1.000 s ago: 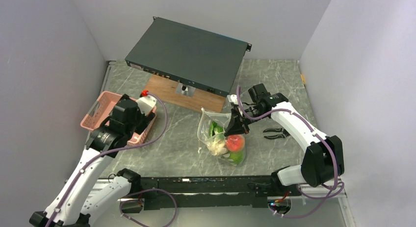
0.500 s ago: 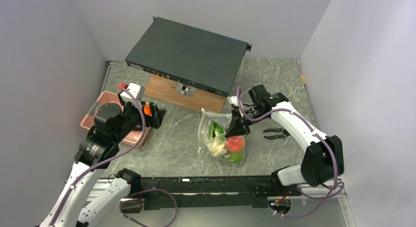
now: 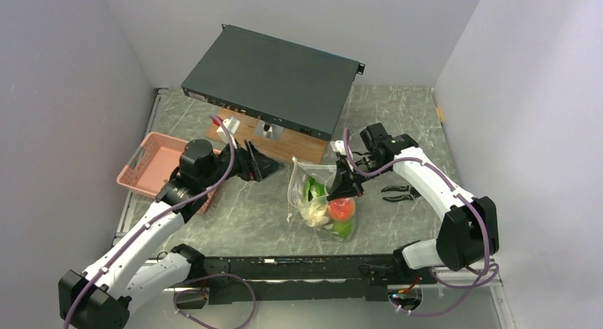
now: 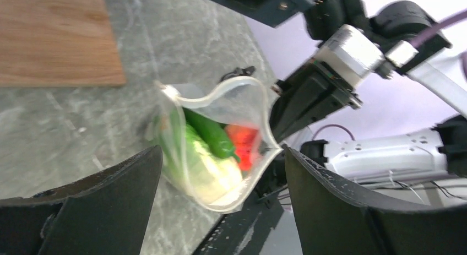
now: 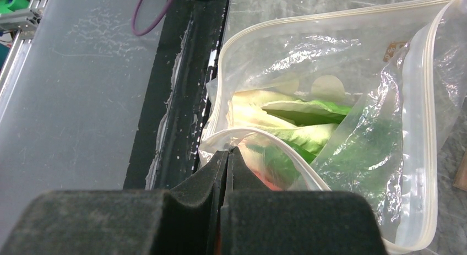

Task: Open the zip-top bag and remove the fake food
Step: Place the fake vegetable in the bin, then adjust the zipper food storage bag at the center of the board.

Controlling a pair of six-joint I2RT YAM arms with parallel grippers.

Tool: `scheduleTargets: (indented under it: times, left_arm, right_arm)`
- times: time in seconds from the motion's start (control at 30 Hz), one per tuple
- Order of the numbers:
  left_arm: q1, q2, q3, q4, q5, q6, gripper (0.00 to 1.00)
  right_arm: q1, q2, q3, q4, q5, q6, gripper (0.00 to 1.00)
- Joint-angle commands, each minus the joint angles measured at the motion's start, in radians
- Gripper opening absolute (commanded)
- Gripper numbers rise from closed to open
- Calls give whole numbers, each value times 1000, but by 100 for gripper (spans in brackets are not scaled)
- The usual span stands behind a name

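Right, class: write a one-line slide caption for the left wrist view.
Between open left jaws: zip-top bag, mouth gaping, fake food inside, rim pinched by right jaws.

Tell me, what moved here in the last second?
The left gripper swung from over the basket toward the bag. It is now open and faces the bag's mouth. The right gripper stayed shut on the bag's rim. The bag and the food inside did not move.
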Motion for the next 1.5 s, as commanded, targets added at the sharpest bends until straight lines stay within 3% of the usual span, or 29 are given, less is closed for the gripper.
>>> scheduleTargets:
  times: [0.0,0.17,0.33,0.6,0.77,1.03,1.47]
  left_arm:
    - [-108,14,31,129,18,-58,86]
    - [-219,87,46,114,-33,-62,75]
    - [-275,183,94,45,-55,-51,51]
    - [-331,307,186,-92,-143,0,43]
    - [-362,363,235,-179,-239,24,42]
    - [-420,423,246,-176,-367,15,43]
    - [-432,479,233,-282,-530,16,57]
  right_arm:
    - [-3,-28,24,-5,-14,-28,0]
    - [-4,-34,19,4,-13,-22,0]
    - [-4,-39,10,15,-17,-14,0]
    - [-2,-46,0,23,-27,-13,0]
    - [3,-49,-8,32,-31,-8,0]
    - [48,-36,2,34,-35,-10,0]
    - [139,2,37,27,-40,-23,0]
